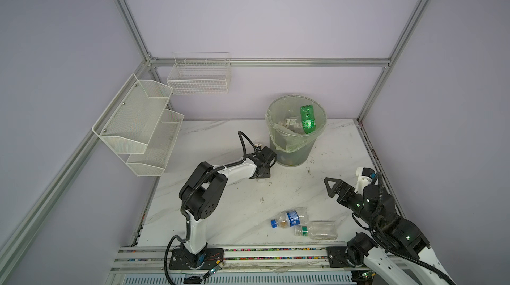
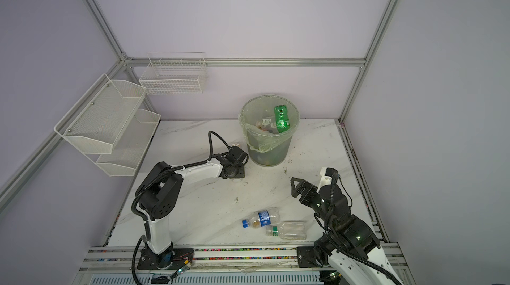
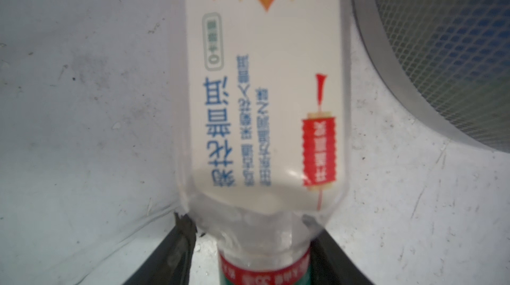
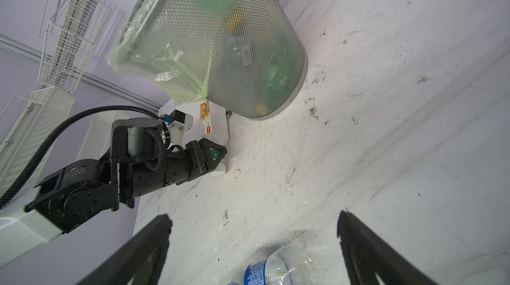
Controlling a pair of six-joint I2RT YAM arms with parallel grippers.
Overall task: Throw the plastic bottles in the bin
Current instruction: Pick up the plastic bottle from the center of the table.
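White-labelled bottle (image 3: 265, 104) lying flat, neck in tool (image 3: 248, 225)

Fixtures I see from here
A white wire basket (image 1: 199, 76) hangs on the back wall, and a two-tier mesh rack (image 1: 138, 123) hangs on the side wall, beside the scuffed marble tabletop (image 1: 242, 214).

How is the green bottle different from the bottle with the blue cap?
The green bottle is green all over; the blue-capped bottle is clear with a blue label. The green bottle is inside the bin, propped up on end; the blue-capped bottle lies on its side on the table. Both are small plastic drink bottles.
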